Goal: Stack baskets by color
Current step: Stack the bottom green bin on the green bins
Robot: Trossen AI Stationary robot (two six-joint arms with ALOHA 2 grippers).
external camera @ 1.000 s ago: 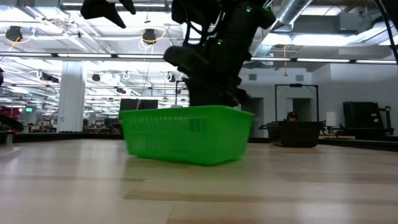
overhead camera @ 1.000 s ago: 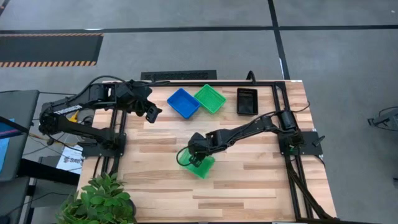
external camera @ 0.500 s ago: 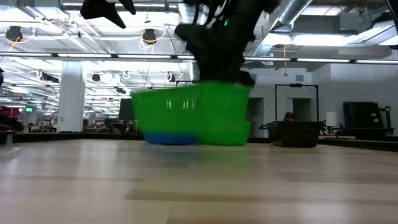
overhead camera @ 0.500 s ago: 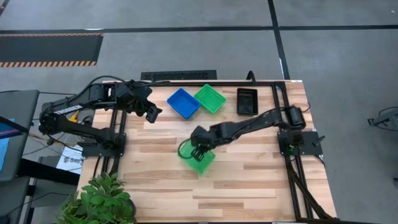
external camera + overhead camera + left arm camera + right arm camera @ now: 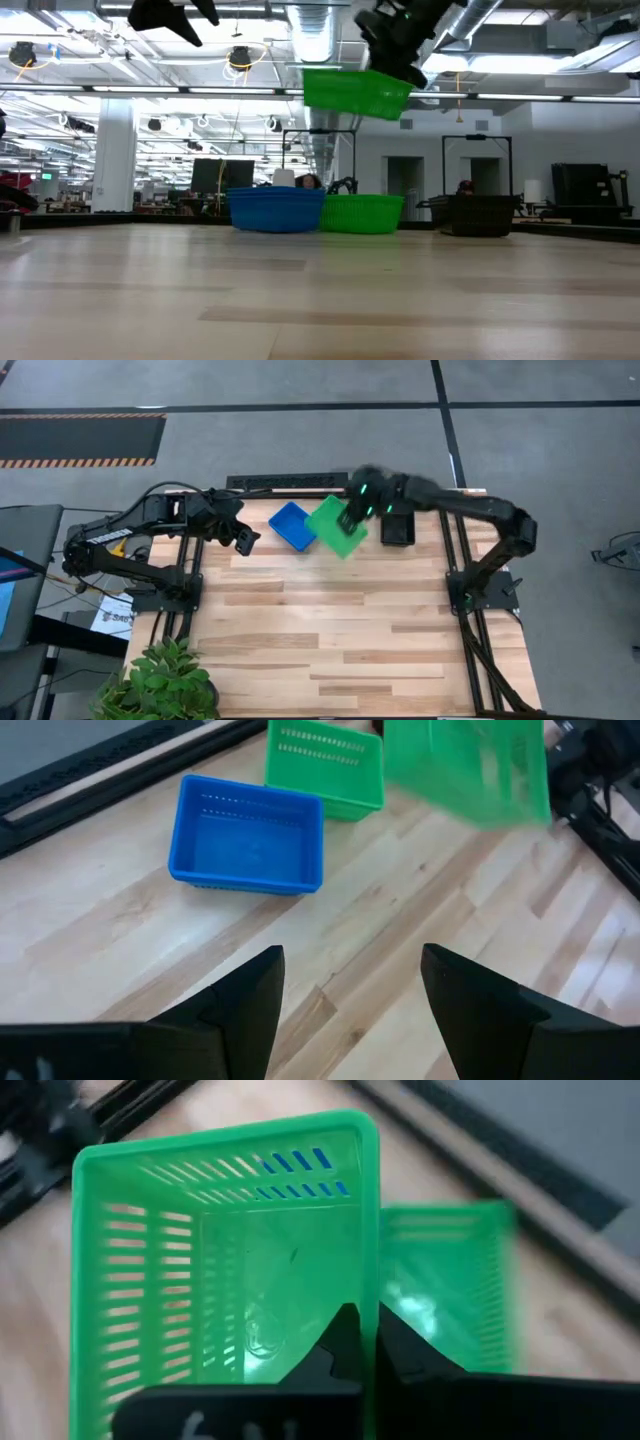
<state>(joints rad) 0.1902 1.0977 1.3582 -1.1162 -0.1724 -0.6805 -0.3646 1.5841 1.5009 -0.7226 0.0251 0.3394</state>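
Observation:
My right gripper [image 5: 354, 512] is shut on a green basket [image 5: 338, 526] and holds it in the air near the table's far edge. It hangs over and beside a second green basket [image 5: 325, 765], which rests on its base on the table. A blue basket [image 5: 293, 525] stands to the left of that one, and a black basket [image 5: 397, 524] to its right. My left gripper [image 5: 243, 540] hovers open at the far left, its fingers [image 5: 245, 1010] apart over bare wood, short of the blue basket [image 5: 250, 835]. My right gripper pinches the rim of one side wall [image 5: 368, 1285] of the green basket, one finger inside the basket and one outside. The fingers slant down at it from above. The basket [image 5: 355, 92] hangs lifted clear of the table, slightly tilted, its open side up.
A potted plant [image 5: 165, 680] stands at the table's near left corner. Dark frame rails [image 5: 450, 550] run along the table's left and right sides. Bare wood [image 5: 330, 630] fills the middle and near part of the table.
My right gripper has lifted the green basket off the middle of the table. It has swung it fast up and toward the far edge, to above the green basket that stands there.

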